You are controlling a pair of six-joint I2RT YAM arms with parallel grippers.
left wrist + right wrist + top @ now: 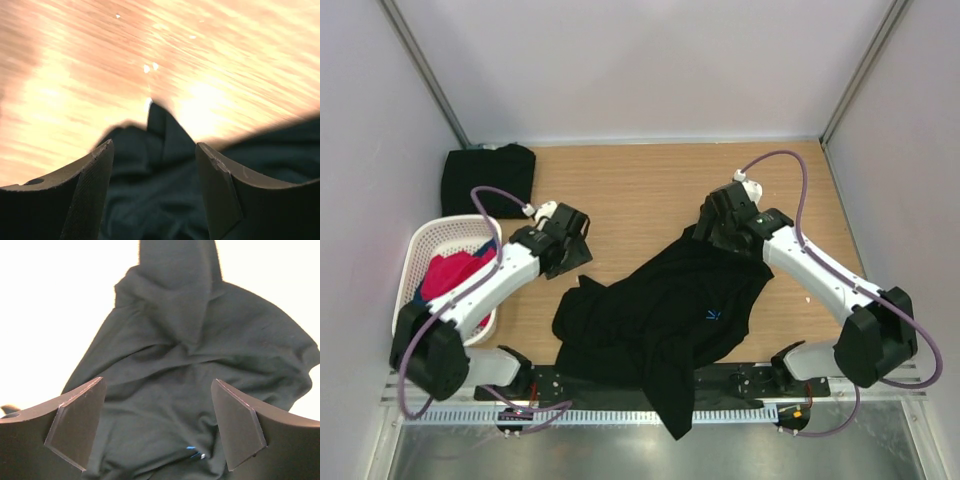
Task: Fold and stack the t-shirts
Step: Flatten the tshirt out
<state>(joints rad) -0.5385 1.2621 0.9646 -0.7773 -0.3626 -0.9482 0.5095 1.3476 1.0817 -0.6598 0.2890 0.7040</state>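
One black t-shirt (660, 310) lies crumpled in the middle of the table, with a flap hanging over the near edge. A second black t-shirt (488, 178) sits folded at the back left corner. My left gripper (578, 250) hovers at the crumpled shirt's left upper edge. In the left wrist view the left gripper (154, 152) is open, with dark cloth (160, 190) below and beyond the fingers and nothing gripped. My right gripper (712, 238) is over the shirt's far right corner. The right gripper (159, 390) stands open above the spread cloth (170, 365), holding nothing.
A white mesh basket (425, 245) stands at the left edge, holding a red-pink garment (452, 275) and a bit of blue cloth. A small blue mark (713, 315) shows on the crumpled shirt. Bare wooden tabletop (640, 190) lies behind the shirt, with walls on three sides.
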